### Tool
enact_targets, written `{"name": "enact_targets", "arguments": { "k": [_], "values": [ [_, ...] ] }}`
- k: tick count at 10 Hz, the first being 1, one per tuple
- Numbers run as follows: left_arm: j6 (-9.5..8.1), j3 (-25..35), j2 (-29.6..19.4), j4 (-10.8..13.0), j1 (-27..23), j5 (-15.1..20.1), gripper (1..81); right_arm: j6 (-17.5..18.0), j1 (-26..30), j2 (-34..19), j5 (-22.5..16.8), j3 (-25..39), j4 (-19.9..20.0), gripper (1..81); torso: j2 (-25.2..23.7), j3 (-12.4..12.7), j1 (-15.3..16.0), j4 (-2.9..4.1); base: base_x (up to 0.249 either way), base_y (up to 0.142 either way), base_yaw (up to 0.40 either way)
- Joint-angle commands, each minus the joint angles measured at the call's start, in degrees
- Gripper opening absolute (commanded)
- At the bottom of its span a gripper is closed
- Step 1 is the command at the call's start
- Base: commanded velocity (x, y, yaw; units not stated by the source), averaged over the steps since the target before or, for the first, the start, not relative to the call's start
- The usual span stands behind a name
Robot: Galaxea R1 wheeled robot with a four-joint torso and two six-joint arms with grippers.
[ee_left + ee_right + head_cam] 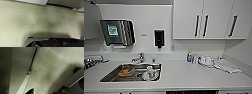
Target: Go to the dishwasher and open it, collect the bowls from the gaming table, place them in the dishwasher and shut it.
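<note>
White worktop [184,75] carries a steel sink [111,76] toward its left front edge, dishes inside. A bottle [189,57] and folded cloth [226,65] sit near the back right corner. A dark strip at the front edge (possibly the dishwasher top) cannot be confirmed. End effector state: cannot tell for either arm.

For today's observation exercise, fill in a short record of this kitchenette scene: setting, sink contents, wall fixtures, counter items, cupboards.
setting: white counter with steel sink
sink contents: an orange-brown item, a pale cup-like item
tap: behind the sink
wall fixtures: paper towel dispenser, dark soap dispenser
counter items: small bottle, cloth
cupboards: white, dark handles
</note>
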Motion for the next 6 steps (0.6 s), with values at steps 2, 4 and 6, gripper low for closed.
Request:
{"name": "enact_targets", "arguments": {
  "k": [2,4,6],
  "values": [
    [-0.06,-0.2,-0.7,-0.3,-3.2,1.8,81.1,2.0,10.5,-3.5,3.5,3.0,2.1,81.1,0.0,0.0,0.0,0.00,0.000,0.000,0.000],
    [-0.06,-0.2,-0.7,-0.3,-2.9,1.8,81.1,2.1,14.6,-7.3,3.7,8.5,1.8,81.1,0.0,0.0,0.0,0.00,0.000,0.000,0.000],
    [-0.06,-0.2,-0.6,-0.3,-2.9,1.8,81.1,1.9,20.2,-11.0,2.9,13.4,0.2,81.1,0.0,0.0,0.0,0.00,0.000,0.000,0.000]
  ]
}}
